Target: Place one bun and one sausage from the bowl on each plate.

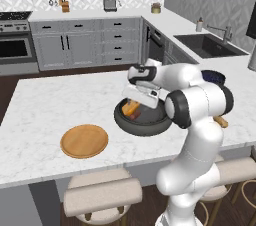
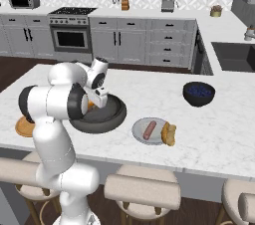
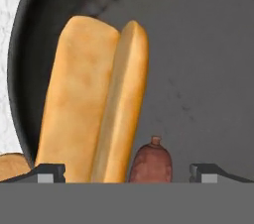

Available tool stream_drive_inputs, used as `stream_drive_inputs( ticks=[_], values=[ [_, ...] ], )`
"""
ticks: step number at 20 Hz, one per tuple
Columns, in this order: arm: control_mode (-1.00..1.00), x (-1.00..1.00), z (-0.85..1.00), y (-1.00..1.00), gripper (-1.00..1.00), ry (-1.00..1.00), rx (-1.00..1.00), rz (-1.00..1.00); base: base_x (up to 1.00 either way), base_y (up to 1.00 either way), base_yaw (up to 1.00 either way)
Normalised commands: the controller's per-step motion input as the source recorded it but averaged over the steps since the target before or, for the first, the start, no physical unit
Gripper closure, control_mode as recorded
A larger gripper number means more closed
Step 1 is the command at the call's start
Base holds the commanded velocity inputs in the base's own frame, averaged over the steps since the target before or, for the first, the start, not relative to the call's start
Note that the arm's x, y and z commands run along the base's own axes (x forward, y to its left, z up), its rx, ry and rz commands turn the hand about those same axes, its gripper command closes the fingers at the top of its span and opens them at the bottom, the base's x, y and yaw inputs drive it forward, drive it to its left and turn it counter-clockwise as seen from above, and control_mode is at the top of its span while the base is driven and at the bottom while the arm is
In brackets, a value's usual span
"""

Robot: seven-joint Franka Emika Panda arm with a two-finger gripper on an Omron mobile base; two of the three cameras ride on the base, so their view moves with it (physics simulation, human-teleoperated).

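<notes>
The wide dark bowl (image 1: 150, 122) (image 2: 107, 117) (image 3: 198, 59) sits mid-counter. A golden bun (image 3: 94, 104) (image 1: 132, 108) lies in it, with a reddish-brown sausage (image 3: 151, 163) beside it. My gripper (image 3: 128, 173) (image 1: 135, 102) hangs just above them, open. Its fingertips (image 3: 49, 172) stand wide apart, to either side of the near ends of the bun and the sausage. The tan wooden plate (image 1: 84, 141) is bare. The light grey plate (image 2: 141, 125) carries a sausage (image 2: 149, 130) and a bun (image 2: 169, 133).
A glossy dark-blue bowl (image 2: 198, 93) (image 1: 214, 76) stands behind the grey plate. The counter's front edge has padded stools (image 1: 102, 197) below it. A sink (image 1: 207, 45) lies on the side counter to the right.
</notes>
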Motion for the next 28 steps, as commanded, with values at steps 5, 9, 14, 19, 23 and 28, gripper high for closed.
stream_drive_inputs(
  ticks=[5,9,14,19,23,28],
  values=[
    [-1.0,0.28,-0.2,0.02,-1.0,0.01,0.0,0.0,0.0,0.0,0.0],
    [-1.0,0.3,-0.1,0.06,-1.0,0.0,0.0,0.0,0.0,0.0,0.0],
    [-1.0,0.2,-0.21,0.25,-1.0,0.0,-0.02,0.0,0.0,0.0,0.0],
    [-1.0,0.0,-0.12,0.22,1.0,0.0,0.0,0.0,0.0,0.0,0.0],
    [-1.0,-0.14,-0.01,0.04,1.0,-0.03,0.0,0.0,0.0,0.0,0.0],
    [-1.0,-0.18,0.02,0.0,1.0,-0.11,0.0,0.0,0.0,0.0,0.0]
  ],
)
